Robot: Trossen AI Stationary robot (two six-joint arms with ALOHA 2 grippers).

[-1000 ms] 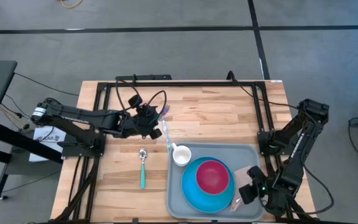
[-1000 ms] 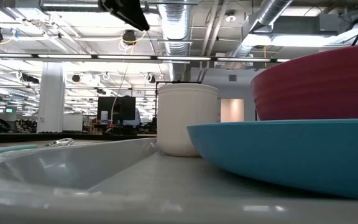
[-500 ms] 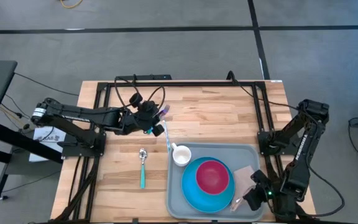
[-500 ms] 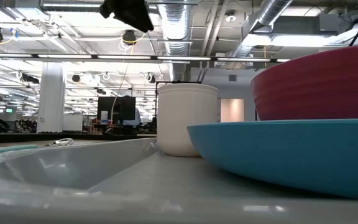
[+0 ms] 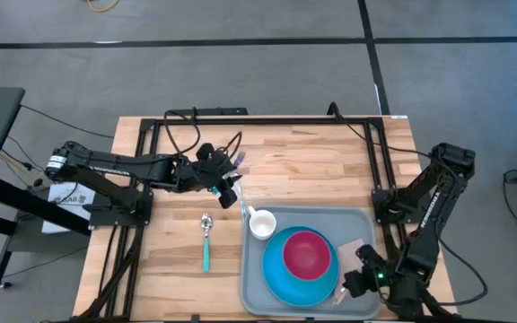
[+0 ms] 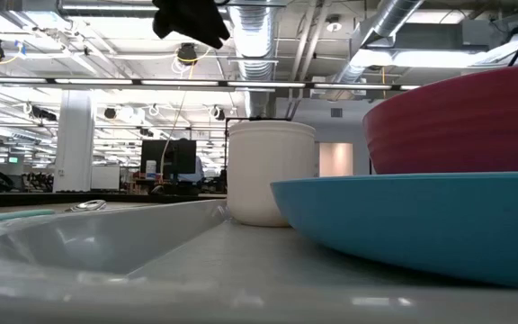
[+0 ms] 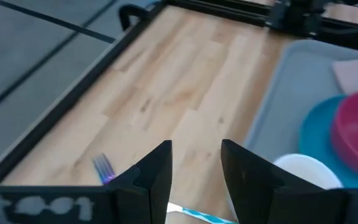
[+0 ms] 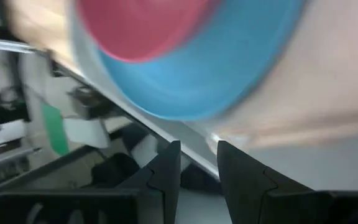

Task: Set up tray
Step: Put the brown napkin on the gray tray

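Tray (image 5: 251,269) seen at lower centre-right of high view: large, flat, light grey, rounded corners, low rim. Held within it, left to right: white cup (image 5: 261,224), blue plate (image 5: 290,274) with red bowl (image 5: 307,252) on it, beige napkin (image 5: 353,254). Teal-handled spoon (image 5: 206,240) lay on wood left of tray. Left gripper (image 5: 229,184) hovered at tray's upper left, fingers (image 7: 157,171) slightly parted, nothing pinched. Right gripper (image 5: 355,283) at tray's lower right corner, fingers (image 8: 166,167) narrowly parted, grip could not be told.
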